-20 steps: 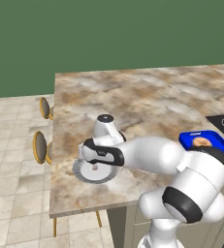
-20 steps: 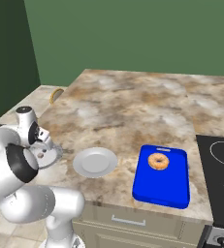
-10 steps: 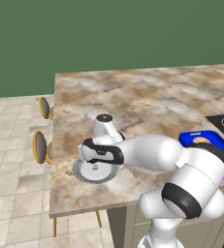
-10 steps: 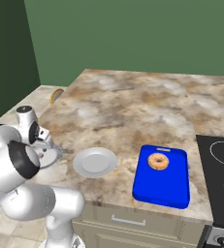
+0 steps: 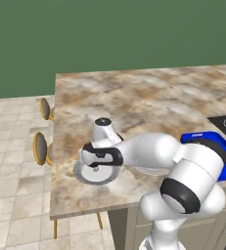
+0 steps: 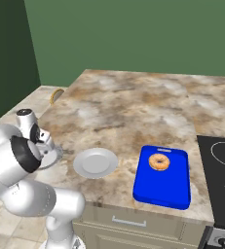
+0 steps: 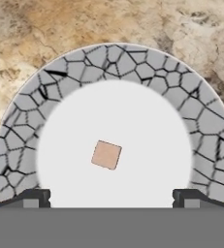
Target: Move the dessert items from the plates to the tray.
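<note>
small tan squarish morsel (image 7: 106, 155), apparently flat, centred on crackle-rimmed white plate (image 7: 26, 126)

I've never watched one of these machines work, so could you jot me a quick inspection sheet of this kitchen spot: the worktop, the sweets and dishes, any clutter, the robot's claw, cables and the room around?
Surface: marbled brown counter, black stovetop at its right end.
Job's things: donut lies on the blue tray; plain plate bare; small brownish morsel sits in the white centre of the dark-rimmed plate.
Clutter: nothing seen.
Grippers: gripper open, hanging over the dark-rimmed plate, fingertips either side of the morsel, nothing held.
Cables: nothing seen.
Surroundings: green wall, tiled floor, stools beside the counter.
</note>
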